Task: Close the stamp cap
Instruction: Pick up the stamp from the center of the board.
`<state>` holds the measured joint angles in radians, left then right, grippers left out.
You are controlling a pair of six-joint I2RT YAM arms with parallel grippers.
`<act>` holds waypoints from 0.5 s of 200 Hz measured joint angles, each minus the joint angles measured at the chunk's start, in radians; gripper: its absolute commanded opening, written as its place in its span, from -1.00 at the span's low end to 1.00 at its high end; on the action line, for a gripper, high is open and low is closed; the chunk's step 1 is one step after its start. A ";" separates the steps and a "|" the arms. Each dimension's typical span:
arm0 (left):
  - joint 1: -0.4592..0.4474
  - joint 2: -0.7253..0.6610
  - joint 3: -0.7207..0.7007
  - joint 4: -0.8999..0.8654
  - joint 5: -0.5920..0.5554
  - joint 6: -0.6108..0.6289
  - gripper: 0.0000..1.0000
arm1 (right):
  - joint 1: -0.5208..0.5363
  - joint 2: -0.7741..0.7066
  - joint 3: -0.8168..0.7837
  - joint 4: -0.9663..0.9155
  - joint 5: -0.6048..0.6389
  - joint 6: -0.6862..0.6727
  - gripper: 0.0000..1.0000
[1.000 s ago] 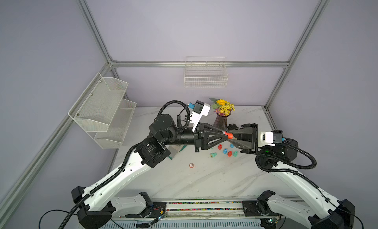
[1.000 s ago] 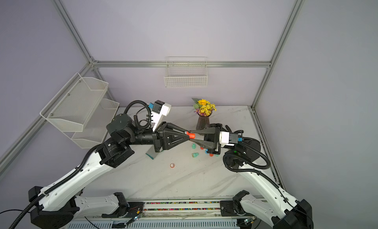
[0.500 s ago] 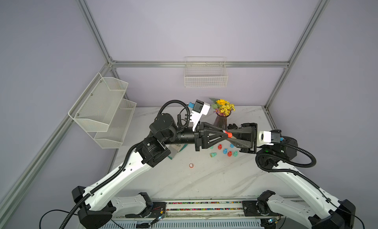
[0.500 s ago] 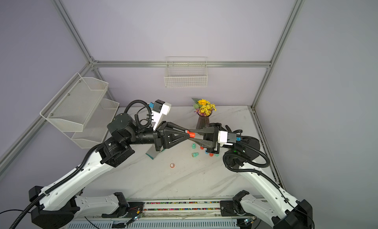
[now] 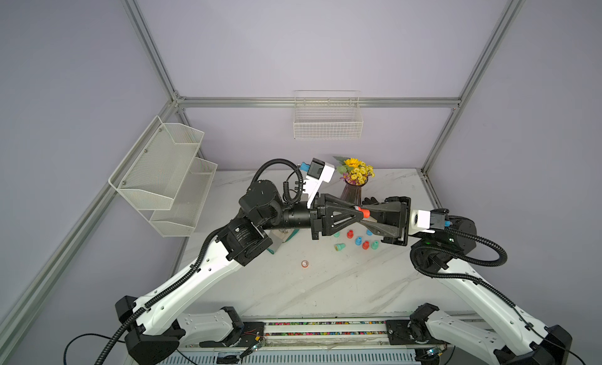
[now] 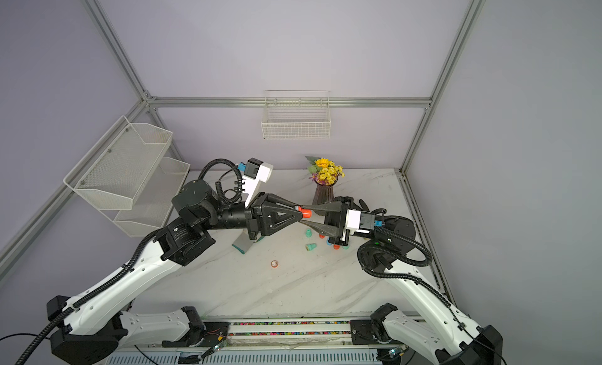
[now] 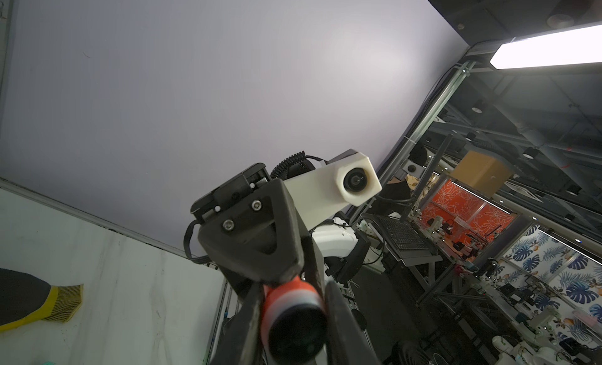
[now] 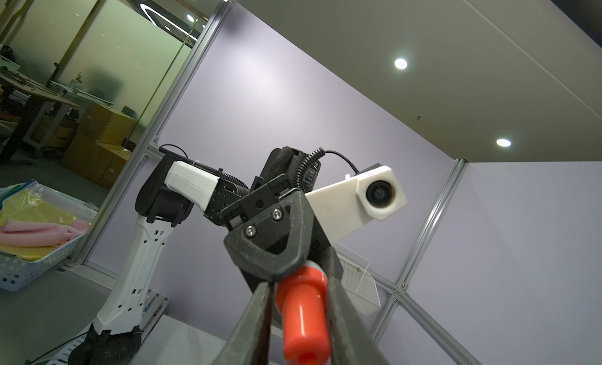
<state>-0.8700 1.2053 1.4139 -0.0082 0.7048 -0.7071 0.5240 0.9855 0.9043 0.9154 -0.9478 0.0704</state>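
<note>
left gripper [image 5: 358, 213] jaws pinch the dark cap [image 7: 294, 329], right gripper [image 5: 364, 215] jaws clamp the orange stamp [image 8: 304, 314] (nose to nose) so one push should seat it

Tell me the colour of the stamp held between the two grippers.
The stamp is orange-red, with a white band; clearest in the right wrist view.

The left gripper [image 5: 357, 213] is covering one end of the stamp [image 5: 364, 213], hiding how the cap is sitting. At the vase's [image 5: 353, 193] six o'clock, the right gripper [image 5: 366, 215] is masking some small stamps [image 5: 358, 240].
</note>
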 measured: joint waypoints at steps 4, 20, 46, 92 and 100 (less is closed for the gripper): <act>0.001 0.000 0.001 0.002 0.001 0.000 -0.81 | -0.001 0.000 0.001 -0.001 0.001 0.001 -0.55; 0.003 0.001 0.007 0.002 0.002 -0.007 -0.80 | 0.000 0.000 0.004 -0.004 0.009 -0.005 -0.65; 0.004 0.001 0.007 0.003 0.002 -0.008 -0.80 | 0.000 0.000 0.005 -0.005 0.010 -0.005 -0.75; 0.003 -0.005 0.008 -0.019 -0.023 0.018 -0.03 | 0.000 0.000 0.005 -0.027 0.023 -0.001 -0.90; 0.003 -0.009 0.008 -0.043 -0.042 0.034 0.07 | 0.002 0.000 0.005 -0.049 0.033 0.002 -0.91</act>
<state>-0.8669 1.1961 1.4216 -0.0517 0.6624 -0.6727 0.5255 0.9852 0.9096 0.8665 -0.9146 0.0719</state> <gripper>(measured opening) 0.465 0.209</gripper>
